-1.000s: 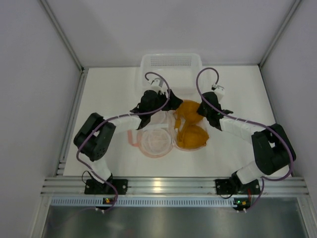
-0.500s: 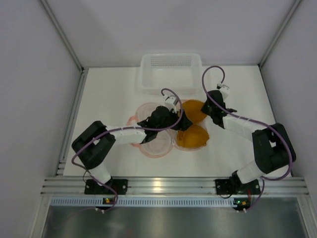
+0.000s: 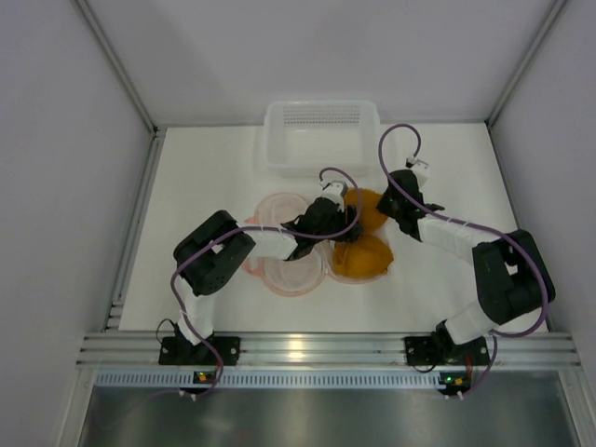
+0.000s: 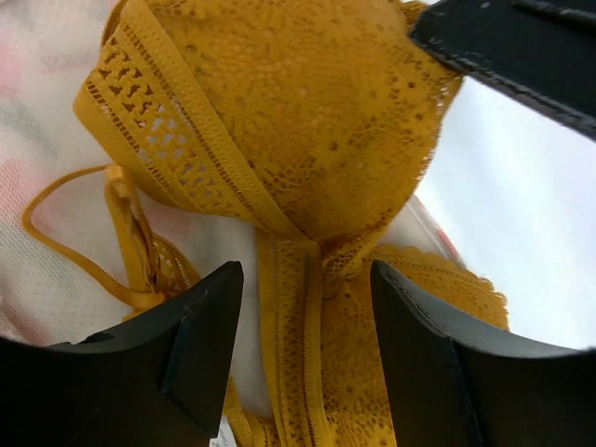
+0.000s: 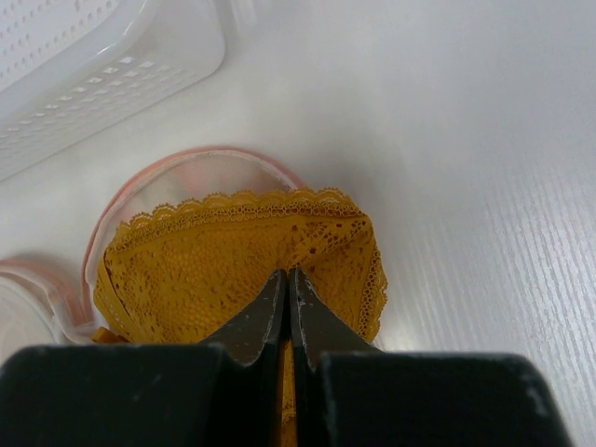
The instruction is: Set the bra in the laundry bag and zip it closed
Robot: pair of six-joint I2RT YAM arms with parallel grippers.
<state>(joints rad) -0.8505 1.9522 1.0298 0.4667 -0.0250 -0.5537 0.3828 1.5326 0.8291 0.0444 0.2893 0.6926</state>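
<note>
The bra (image 3: 362, 244) is seen lying in the right half of the opened laundry bag (image 3: 291, 270), with one mustard lace cup behind the other. The bag is spread on the white bench (image 3: 205, 177), just in front of the white slotted basket (image 3: 321, 130). The bag's other half, with its round mesh panels, is laid out to the left, and the left arm is stretched across it. The left fingers (image 4: 205, 326) are set apart above the band and thin strap where the two cups meet, and nothing is gripped between them. The right fingers (image 5: 287, 312) are pressed together at the right side of the far cup. A thin strip of orange fabric is visible between them, so the bra is pinched there. The scalloped edge of that cup is seen lying just inside the bag's coral-trimmed rim on the left but reaching past it on the right.
</note>
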